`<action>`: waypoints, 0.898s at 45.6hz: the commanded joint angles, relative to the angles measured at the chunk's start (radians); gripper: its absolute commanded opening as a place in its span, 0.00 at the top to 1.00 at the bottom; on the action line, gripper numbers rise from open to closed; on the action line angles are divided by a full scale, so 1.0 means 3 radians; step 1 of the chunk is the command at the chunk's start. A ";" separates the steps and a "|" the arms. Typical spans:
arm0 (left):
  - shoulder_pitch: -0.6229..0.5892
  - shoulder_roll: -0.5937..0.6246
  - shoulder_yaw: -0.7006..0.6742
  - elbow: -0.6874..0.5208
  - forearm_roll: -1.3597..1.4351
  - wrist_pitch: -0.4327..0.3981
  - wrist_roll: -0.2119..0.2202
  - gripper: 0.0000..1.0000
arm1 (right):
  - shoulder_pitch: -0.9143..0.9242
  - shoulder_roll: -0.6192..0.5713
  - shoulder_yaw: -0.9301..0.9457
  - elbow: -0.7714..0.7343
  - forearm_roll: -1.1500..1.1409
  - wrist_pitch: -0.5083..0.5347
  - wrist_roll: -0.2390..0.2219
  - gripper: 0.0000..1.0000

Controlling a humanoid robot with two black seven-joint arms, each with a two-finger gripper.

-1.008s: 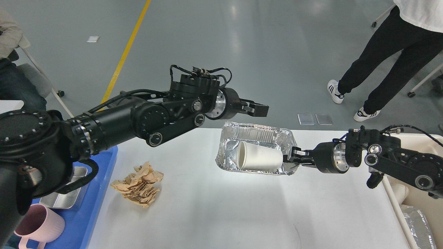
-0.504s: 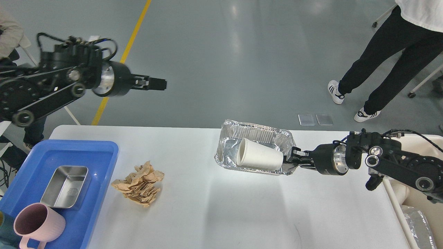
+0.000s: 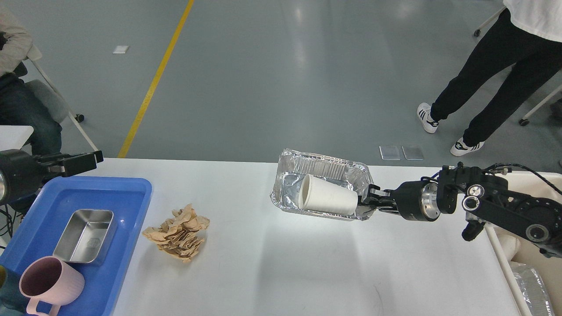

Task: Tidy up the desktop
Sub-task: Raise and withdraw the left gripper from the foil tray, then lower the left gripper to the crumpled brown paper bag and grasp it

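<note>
The white desktop (image 3: 285, 267) fills the lower view. My right gripper (image 3: 371, 202) is shut on the right rim of a foil tray (image 3: 327, 169) and holds it tilted above the desktop. A white paper cup (image 3: 327, 201) lies on its side inside the foil tray. A crumpled brown paper (image 3: 178, 232) lies on the desktop at the left. My left gripper (image 3: 90, 159) is at the far left edge above the blue tray's back corner, empty; its fingers cannot be told apart.
A blue tray (image 3: 131, 206) at the left holds a steel box (image 3: 85, 235) and a pink mug (image 3: 50, 285). A cream bin (image 3: 533, 263) stands at the right edge. People stand and sit beyond the table.
My left arm has swung away from above the foil tray to the far left and risen slightly. The right gripper has kept hold of the foil tray, shifting it slightly.
</note>
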 commanded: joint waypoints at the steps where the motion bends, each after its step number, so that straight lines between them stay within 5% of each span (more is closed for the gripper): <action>1: 0.0297 0.0102 0.0021 -0.0153 0.0003 0.0427 -0.0516 0.03 | -0.0010 0.0000 -0.0005 -0.0001 0.0000 0.0000 0.0000 1.00; 5: 0.0547 0.0148 0.0046 -0.0363 0.0003 0.0581 -0.0727 0.03 | -0.0010 0.0000 -0.0005 -0.0001 0.0000 0.0000 0.0000 1.00; 11: 0.0860 0.0164 0.0036 -0.0501 0.0013 0.0642 -0.0742 0.03 | -0.0016 -0.0006 -0.0010 -0.0001 0.0000 0.0000 0.0000 1.00; 25: 0.0855 0.0123 0.0041 -0.0476 -0.0012 0.0550 -0.0650 0.03 | -0.0026 -0.0026 -0.0010 -0.0001 0.0000 0.0000 0.0000 1.00; 34: 0.0732 -0.0367 0.0000 0.0193 -0.0017 0.0065 -0.0318 0.03 | -0.0031 -0.0026 -0.0010 -0.0001 0.0000 0.0000 0.0000 1.00; 41: 0.0681 -0.0955 0.0021 0.0822 0.0054 0.0008 -0.0313 0.03 | -0.0041 -0.0041 -0.0010 -0.0001 0.0000 0.0000 0.0005 1.00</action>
